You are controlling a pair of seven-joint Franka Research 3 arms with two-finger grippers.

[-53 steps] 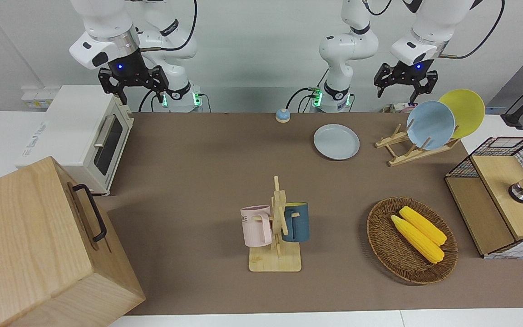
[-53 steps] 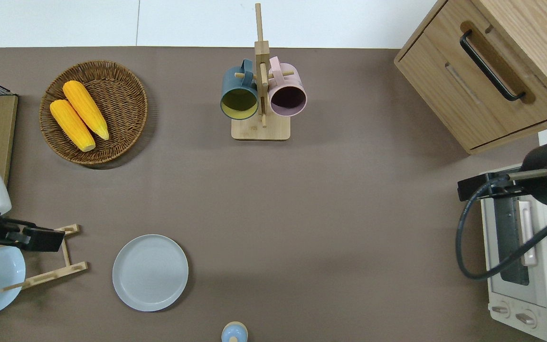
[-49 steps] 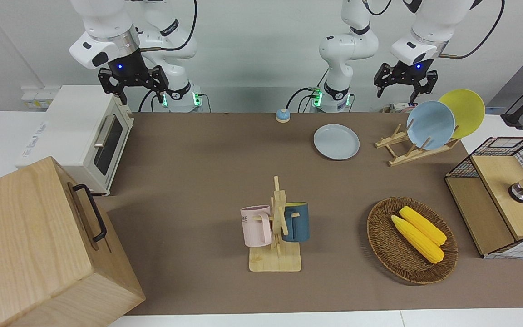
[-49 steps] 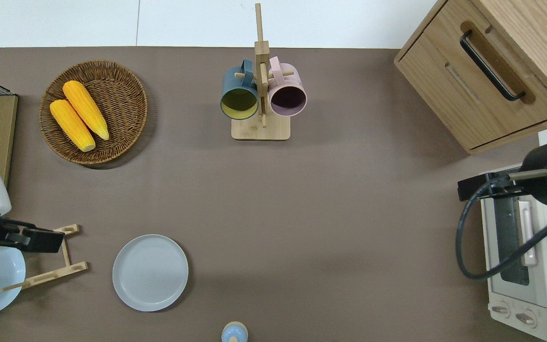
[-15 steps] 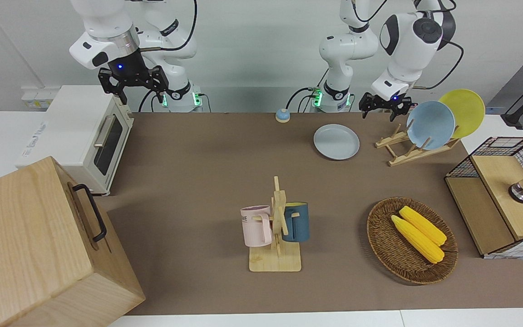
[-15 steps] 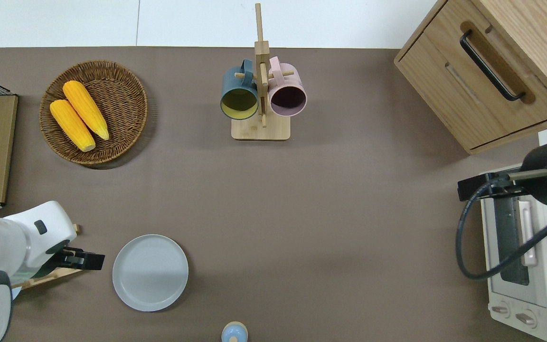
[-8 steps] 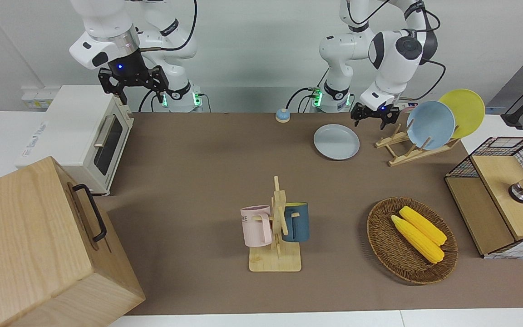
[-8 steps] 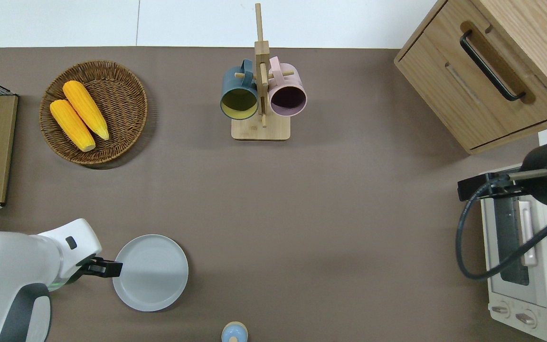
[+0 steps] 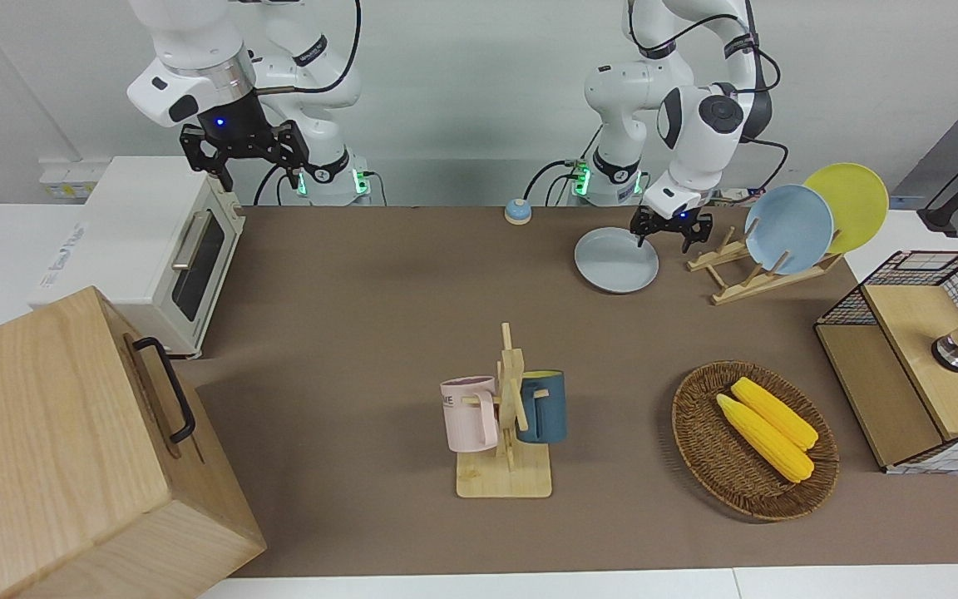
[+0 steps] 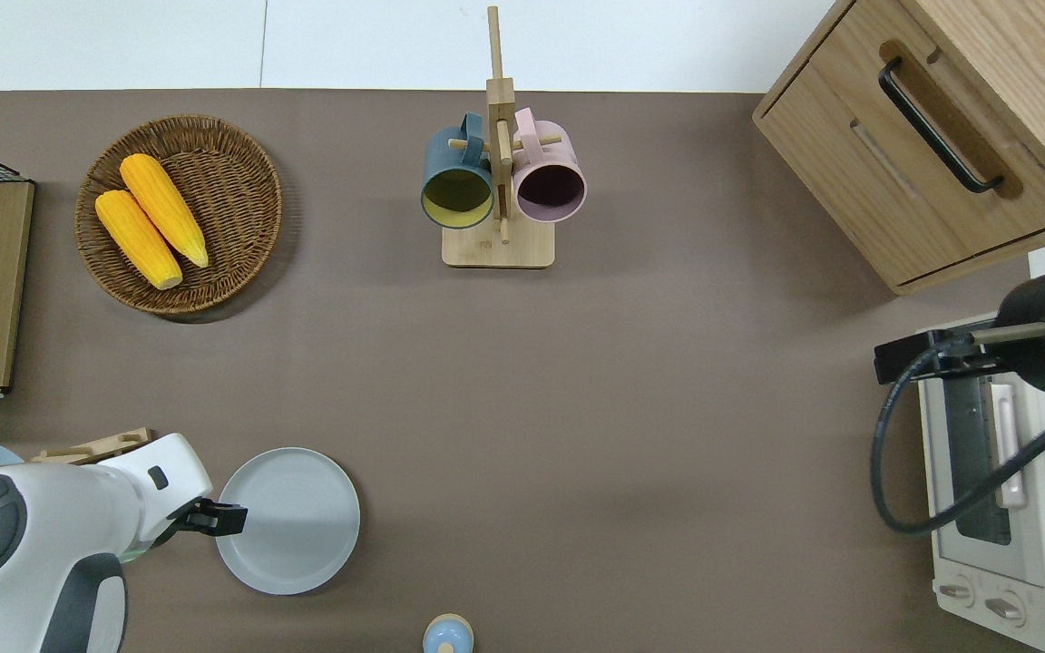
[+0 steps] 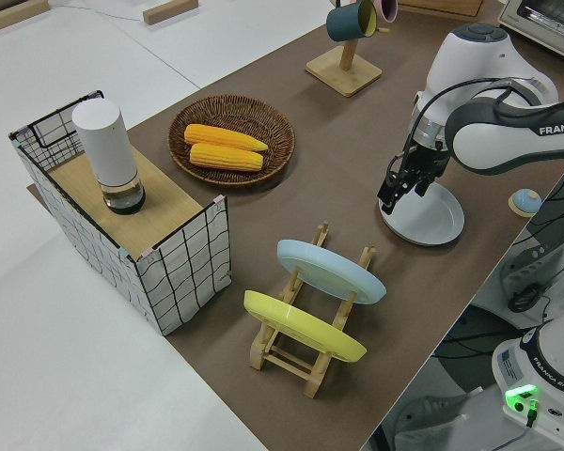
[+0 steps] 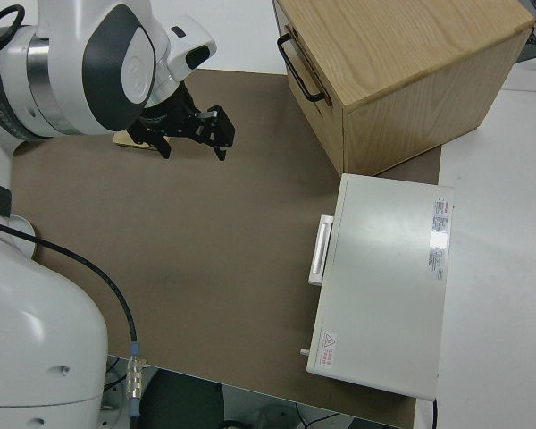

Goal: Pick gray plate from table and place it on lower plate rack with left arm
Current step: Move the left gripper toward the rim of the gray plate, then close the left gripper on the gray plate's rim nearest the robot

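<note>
Gray plate (image 10: 291,521): flat on the worktop near the robots' edge, toward the left arm's end, beside the lower plate rack (image 9: 758,273). Left gripper (image 9: 662,237): fingers spread, above the plate's rim on the rack side, grasping nothing. Right arm: parked, fingers apart.

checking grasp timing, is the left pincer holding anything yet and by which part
Nothing is held. The left pincer is open, above the rim of the round pale gray plate, which lies flat on the table.
</note>
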